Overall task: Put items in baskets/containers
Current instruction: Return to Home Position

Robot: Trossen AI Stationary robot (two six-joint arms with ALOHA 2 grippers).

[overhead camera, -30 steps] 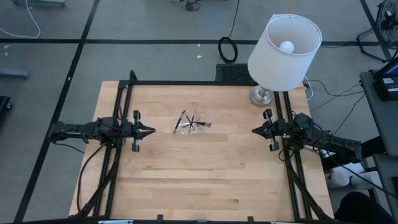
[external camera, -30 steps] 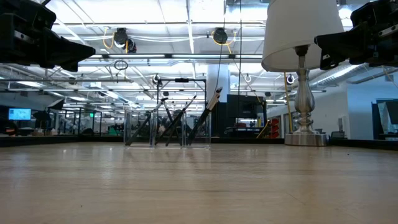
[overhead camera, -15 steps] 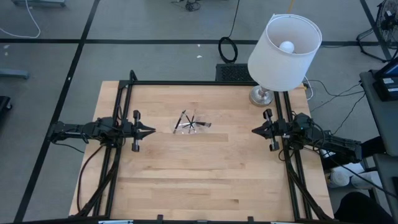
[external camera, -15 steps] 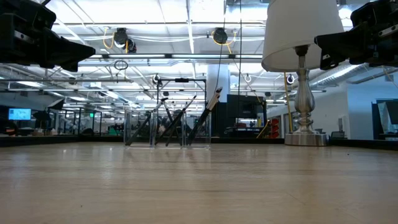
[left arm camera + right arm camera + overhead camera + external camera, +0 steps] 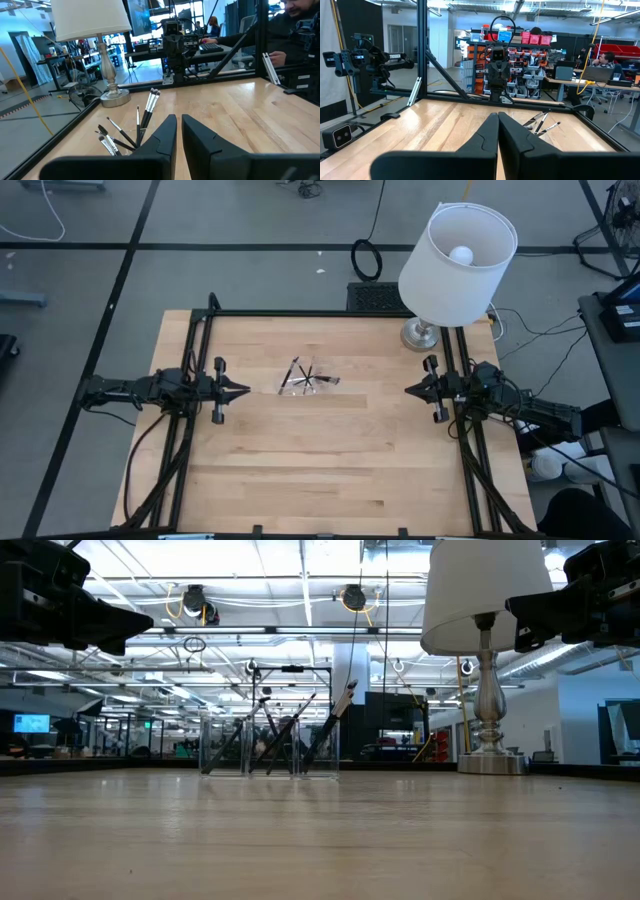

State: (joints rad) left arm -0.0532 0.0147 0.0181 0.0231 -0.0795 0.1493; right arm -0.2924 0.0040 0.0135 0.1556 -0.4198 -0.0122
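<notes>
Closest to me, in each wrist camera, are my own fingers. The left end effector (image 5: 243,391) is clenched on nothing, with only a sliver of a gap between its fingers, and the right end effector (image 5: 410,390) is likewise pressed closed and empty. Both hover above the desk (image 5: 320,470) at its opposite side edges, pointing inward at each other and well apart from the work. Between them, toward the far half of the wood, stands the transparent organizer (image 5: 208,745). The black brushes (image 5: 303,377) are inside it, leaning at crossed angles; I see several but can't fix the number. I find no brush lying loose anywhere on the boards, so I judge the sorting finished. As I read it, only parking the arms remains, and they look to be at or very near their rest pose. Farther back, the white-shaded lamp (image 5: 458,265) sits at the far right corner. Beyond the frame, a person (image 5: 300,35) sits at a workstation.
</notes>
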